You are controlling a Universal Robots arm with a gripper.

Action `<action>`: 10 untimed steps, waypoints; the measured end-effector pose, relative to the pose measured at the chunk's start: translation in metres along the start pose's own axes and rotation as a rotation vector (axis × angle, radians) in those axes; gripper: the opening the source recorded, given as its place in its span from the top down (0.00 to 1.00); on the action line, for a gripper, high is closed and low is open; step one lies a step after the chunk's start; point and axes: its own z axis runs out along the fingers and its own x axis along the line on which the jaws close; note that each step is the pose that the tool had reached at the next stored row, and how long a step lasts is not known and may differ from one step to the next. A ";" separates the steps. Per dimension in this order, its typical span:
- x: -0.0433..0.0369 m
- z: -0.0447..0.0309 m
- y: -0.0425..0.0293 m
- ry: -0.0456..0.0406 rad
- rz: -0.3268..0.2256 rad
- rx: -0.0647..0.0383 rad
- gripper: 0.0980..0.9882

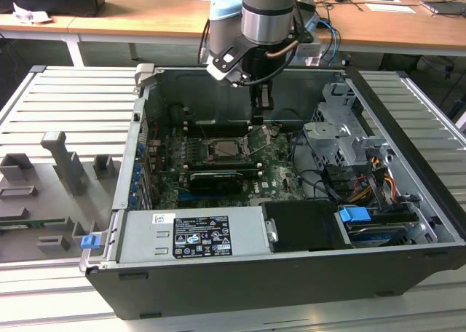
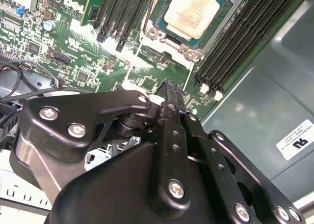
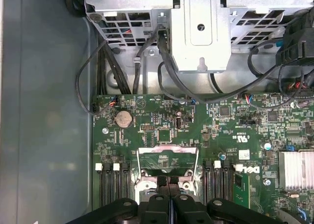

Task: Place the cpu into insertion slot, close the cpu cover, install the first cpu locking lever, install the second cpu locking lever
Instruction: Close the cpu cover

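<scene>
The cpu [image 2: 196,12], a pale silvery-beige square, lies flat in the insertion slot [image 2: 161,23] on the green motherboard. In the exterior view the insertion slot [image 1: 224,148] is in the middle of the open computer case. The cpu cover [image 3: 169,156], a thin silvery frame with a large cut-out, stands open off the slot. My gripper [image 3: 169,179] hangs just above and beside the cover's free edge. Its black fingers are pressed together, shut with nothing between them. In the exterior view my gripper [image 1: 260,121] hangs under the arm, toward that view's right of the slot.
Long black memory slots [image 2: 240,42] flank the socket on both sides. A metal drive cage [image 1: 338,139] with cables [image 1: 320,183] fills the case toward the exterior view's right. The power supply [image 1: 196,234] lies along the near wall. Grey fixtures [image 1: 62,164] stand outside the case.
</scene>
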 end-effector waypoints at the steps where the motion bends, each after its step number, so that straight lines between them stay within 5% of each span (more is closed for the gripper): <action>1: 0.0000 0.0000 0.0002 0.0001 0.000 0.000 0.99; 10: 0.0002 0.0006 0.0092 0.0001 0.000 0.000 0.99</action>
